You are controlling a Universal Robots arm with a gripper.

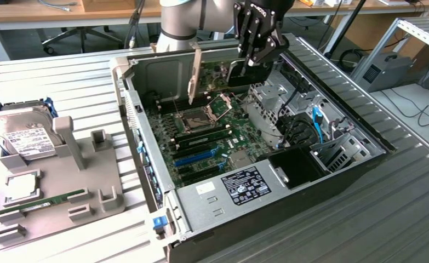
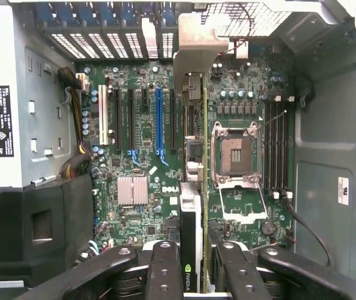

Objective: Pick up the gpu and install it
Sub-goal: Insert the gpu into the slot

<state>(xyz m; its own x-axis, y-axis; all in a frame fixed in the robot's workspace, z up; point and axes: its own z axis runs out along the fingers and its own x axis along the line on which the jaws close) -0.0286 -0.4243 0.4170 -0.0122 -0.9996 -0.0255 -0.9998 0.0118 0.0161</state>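
Matt black gripper (image 2: 195, 251), perhaps plastic; gpu (image 2: 190, 219) with dull silver metal bracket (image 2: 197, 47); bare grey sheet-metal case (image 2: 328, 125).

The hand (image 2: 195, 256) and gpu (image 2: 189, 231) are black, its bracket (image 2: 197, 47) silver, the motherboard (image 2: 143, 134) green with 1 blue slot (image 2: 159, 119).

Wooden desk (image 1: 24, 11), ribbed metal tabletop (image 1: 53, 82)

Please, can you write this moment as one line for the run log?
gripper: shut on gpu | gpu: held on edge above motherboard, inside open computer case | install: not yet seated
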